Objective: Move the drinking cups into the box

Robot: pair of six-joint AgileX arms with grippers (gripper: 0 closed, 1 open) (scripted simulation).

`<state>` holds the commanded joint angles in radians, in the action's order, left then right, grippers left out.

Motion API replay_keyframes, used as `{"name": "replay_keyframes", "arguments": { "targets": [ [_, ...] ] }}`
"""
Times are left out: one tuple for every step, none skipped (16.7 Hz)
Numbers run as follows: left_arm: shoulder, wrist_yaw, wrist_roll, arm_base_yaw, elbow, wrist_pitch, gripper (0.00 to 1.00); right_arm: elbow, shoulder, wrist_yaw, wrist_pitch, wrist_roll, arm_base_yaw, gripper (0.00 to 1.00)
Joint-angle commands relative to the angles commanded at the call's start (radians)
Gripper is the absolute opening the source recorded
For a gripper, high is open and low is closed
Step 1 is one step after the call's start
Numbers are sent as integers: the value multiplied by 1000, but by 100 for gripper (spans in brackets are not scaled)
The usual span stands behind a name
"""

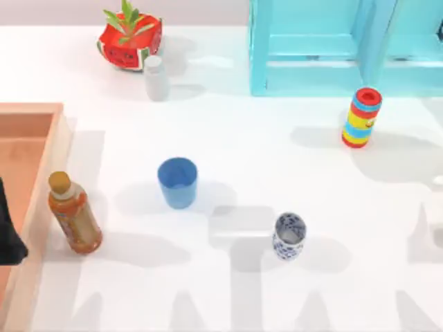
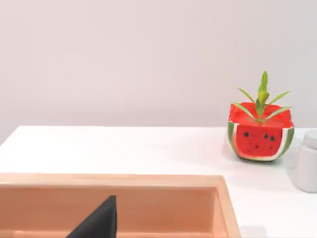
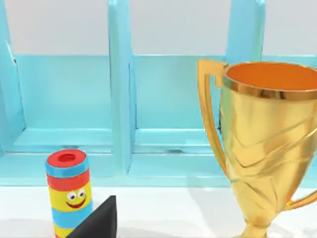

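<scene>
The plain blue cup (image 1: 177, 182) stands upright left of the table's middle. Nearer the front, and right of it, stands the white cup with blue flowers (image 1: 288, 236), also upright. The wooden box (image 1: 29, 111) lies at the table's left edge; the left wrist view looks across its far wall (image 2: 109, 179). My left gripper (image 1: 8, 234) hangs over the box at the left edge, well away from both cups, and a dark part of it (image 2: 96, 222) shows in the left wrist view. A dark part of my right gripper (image 3: 96, 220) shows before the shelf, close to the striped cylinder (image 3: 68, 191).
An orange drink bottle (image 1: 74, 214) stands against the box's right wall. A small white bottle (image 1: 156, 77) and a watermelon planter (image 1: 130, 38) sit at the back. The turquoise shelf (image 1: 311, 48) and striped cylinder (image 1: 361, 117) are back right. A gold trophy (image 3: 265, 144) stands by my right gripper.
</scene>
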<state>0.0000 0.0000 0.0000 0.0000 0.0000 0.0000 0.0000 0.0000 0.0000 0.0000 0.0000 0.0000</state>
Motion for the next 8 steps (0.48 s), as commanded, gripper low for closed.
{"name": "replay_keyframes", "arguments": {
  "targets": [
    [0,0,0,0,0,0,100,0,0,0,0,0,0,100],
    [0,0,0,0,0,0,100,0,0,0,0,0,0,100],
    [9,-1,-3,-2,8,-6,100,0,0,0,0,0,0,100],
    [27,-3,-9,-7,23,-18,100,0,0,0,0,0,0,100],
    [55,-5,-17,-14,47,-37,100,0,0,0,0,0,0,100],
    [93,-9,-29,-23,79,-61,100,0,0,0,0,0,0,100],
    [139,-14,-43,-34,118,-93,100,0,0,0,0,0,0,100],
    [195,-20,-59,-46,165,-130,100,0,0,0,0,0,0,100]
  ]
}}
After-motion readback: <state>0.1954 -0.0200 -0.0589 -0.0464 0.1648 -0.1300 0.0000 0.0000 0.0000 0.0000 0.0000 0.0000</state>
